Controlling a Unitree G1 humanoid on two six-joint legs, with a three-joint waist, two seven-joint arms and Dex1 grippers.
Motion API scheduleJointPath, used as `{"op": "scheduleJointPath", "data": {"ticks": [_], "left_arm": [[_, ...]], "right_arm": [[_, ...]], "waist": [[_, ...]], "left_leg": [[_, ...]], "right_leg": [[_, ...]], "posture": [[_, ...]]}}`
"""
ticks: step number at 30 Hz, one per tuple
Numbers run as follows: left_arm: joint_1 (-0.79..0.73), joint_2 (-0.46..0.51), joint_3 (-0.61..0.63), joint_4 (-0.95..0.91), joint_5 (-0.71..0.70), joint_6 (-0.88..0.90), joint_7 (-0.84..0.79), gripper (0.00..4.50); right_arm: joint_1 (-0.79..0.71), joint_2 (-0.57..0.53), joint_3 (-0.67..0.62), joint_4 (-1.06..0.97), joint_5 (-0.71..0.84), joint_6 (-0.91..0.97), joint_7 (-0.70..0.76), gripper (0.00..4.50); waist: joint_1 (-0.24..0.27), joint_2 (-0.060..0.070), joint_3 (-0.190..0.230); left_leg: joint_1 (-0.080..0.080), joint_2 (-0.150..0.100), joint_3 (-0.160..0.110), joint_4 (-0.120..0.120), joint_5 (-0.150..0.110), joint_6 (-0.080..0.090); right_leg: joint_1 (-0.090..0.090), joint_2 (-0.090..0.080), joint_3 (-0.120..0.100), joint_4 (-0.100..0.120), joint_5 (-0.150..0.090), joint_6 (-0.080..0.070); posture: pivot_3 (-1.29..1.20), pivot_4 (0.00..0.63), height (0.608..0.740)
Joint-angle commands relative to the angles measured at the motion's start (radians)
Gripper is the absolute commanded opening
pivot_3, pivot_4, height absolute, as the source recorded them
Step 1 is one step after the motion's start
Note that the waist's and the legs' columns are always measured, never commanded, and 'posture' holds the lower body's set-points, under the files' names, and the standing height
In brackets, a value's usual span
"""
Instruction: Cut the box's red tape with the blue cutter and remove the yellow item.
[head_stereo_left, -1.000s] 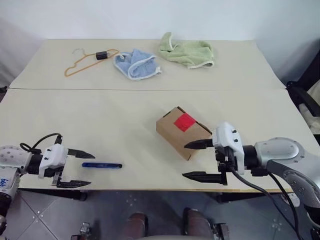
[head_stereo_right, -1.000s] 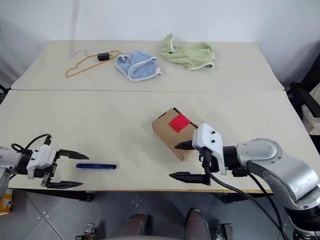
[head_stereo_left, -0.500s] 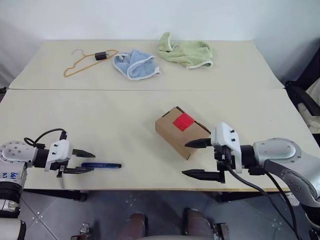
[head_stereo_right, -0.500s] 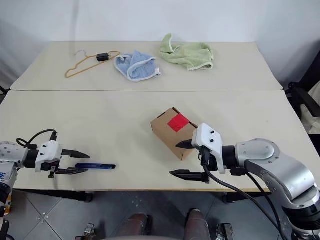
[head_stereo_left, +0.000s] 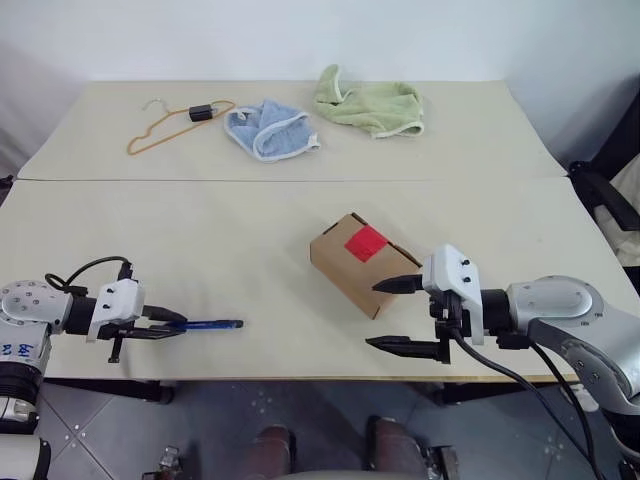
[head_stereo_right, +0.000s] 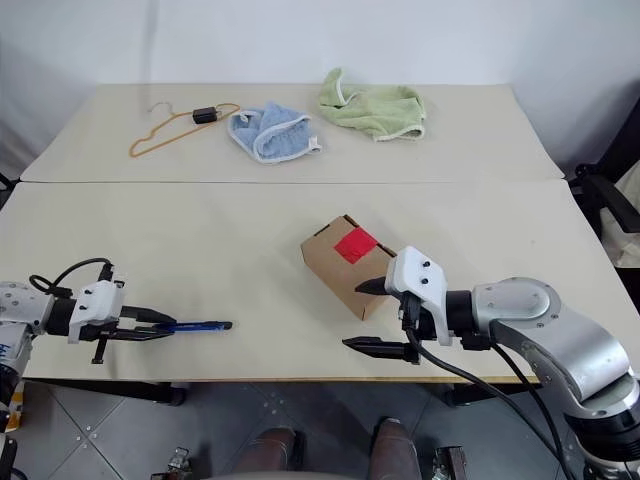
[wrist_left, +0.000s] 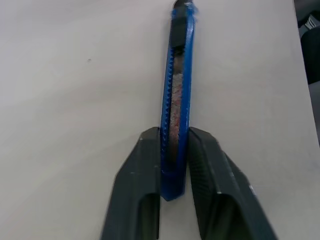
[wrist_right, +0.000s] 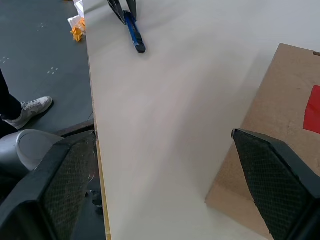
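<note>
The blue cutter (head_stereo_left: 212, 325) lies on the table near the front left edge, pointing left. My left gripper (head_stereo_left: 178, 322) is shut on its blade end; in the left wrist view both fingers (wrist_left: 142, 165) press the cutter's (wrist_left: 178, 85) sides. The brown box (head_stereo_left: 358, 265) sits right of centre with the red tape (head_stereo_left: 367, 241) on top, lid closed. My right gripper (head_stereo_left: 375, 315) stands open just in front of the box's right end, one finger by the box's corner. The yellow item is hidden.
At the back of the table lie an orange wire hanger (head_stereo_left: 165, 122), a blue cloth (head_stereo_left: 270, 130) and a green cloth (head_stereo_left: 370, 103). The table's front edge (head_stereo_left: 300, 379) runs just below both grippers. A person's shoe (wrist_right: 30, 107) is on the floor.
My left gripper's fingers have closed from wide open onto the blade end of the blue cutter. The right gripper and the box have not moved.
</note>
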Motion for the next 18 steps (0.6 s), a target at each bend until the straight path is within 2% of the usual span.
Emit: {"op": "scheduleJointPath", "data": {"ticks": [1, 10, 14, 17, 18], "left_arm": [[0.032, 0.006, -0.029, 0.013, 0.051, -0.011, -0.098, 0.36], [0.085, -0.017, -0.025, -0.071, 0.035, -0.004, -0.066, 0.36], [0.103, -0.022, -0.021, -0.121, 0.040, 0.074, -0.030, 0.36], [0.109, -0.028, -0.007, -0.139, 0.053, 0.091, 0.005, 0.93], [0.118, -0.030, -0.003, -0.149, 0.046, 0.080, -0.007, 1.24]], "right_arm": [[-0.005, -0.013, -0.023, -0.005, -0.002, -0.012, 0.000, 4.50], [-0.013, -0.014, -0.023, -0.006, 0.000, -0.004, -0.006, 4.50], [-0.021, -0.014, -0.019, -0.001, -0.001, -0.003, -0.006, 4.50], [-0.030, -0.011, -0.014, 0.001, -0.001, 0.000, -0.009, 4.50], [-0.032, -0.010, -0.013, 0.002, 0.000, 0.000, -0.008, 4.50]], "waist": [[-0.001, 0.001, 0.000], [0.000, 0.003, -0.002], [0.001, 0.003, -0.002], [0.001, 0.004, -0.002], [0.001, 0.004, -0.002]], "left_leg": [[0.000, 0.000, 0.000, 0.000, 0.000, 0.000], [0.000, 0.000, 0.001, -0.001, 0.000, 0.000], [0.000, 0.000, 0.001, -0.001, -0.001, 0.001], [0.000, 0.000, 0.001, -0.001, -0.001, 0.001], [0.000, 0.000, 0.001, -0.001, -0.001, 0.001]], "right_leg": [[0.000, 0.000, 0.000, 0.000, 0.000, 0.000], [0.000, 0.000, 0.000, -0.001, 0.000, 0.000], [0.000, 0.000, 0.001, -0.002, 0.000, 0.000], [0.000, 0.000, 0.001, -0.002, 0.000, 0.000], [0.000, 0.000, 0.001, -0.002, 0.000, 0.000]], "posture": [[0.00, 0.150, 0.740], [0.00, 0.150, 0.740], [0.00, 0.150, 0.740], [0.00, 0.150, 0.740], [0.00, 0.150, 0.740]]}}
